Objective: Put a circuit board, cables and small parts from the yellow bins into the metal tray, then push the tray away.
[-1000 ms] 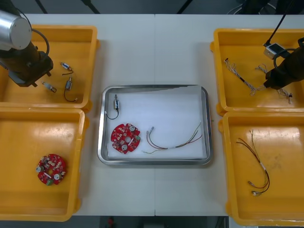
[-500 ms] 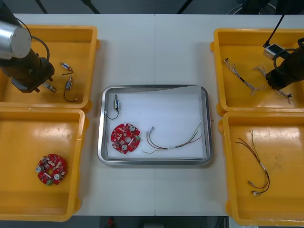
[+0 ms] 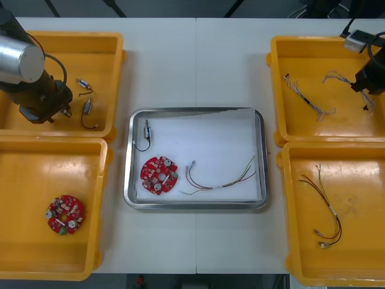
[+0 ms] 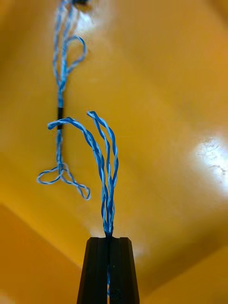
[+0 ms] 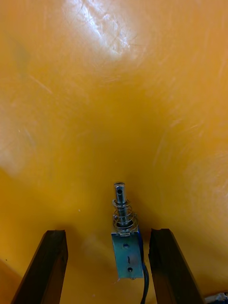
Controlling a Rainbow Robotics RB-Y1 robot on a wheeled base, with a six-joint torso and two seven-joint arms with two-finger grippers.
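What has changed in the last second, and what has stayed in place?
The right gripper, shut on a twisted blue and white cable, drew it toward the far right corner of its yellow bin. The left gripper, open, shifted nearer the robot, astride a small metal part. The shiny metal tray and its contents stayed put.

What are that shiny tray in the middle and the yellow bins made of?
The tray looks like polished metal, perhaps steel: its rim is silvery and reflective; the inside looks white. The yellow bins look like moulded plastic: even colour, rounded corners, soft glossy highlights.
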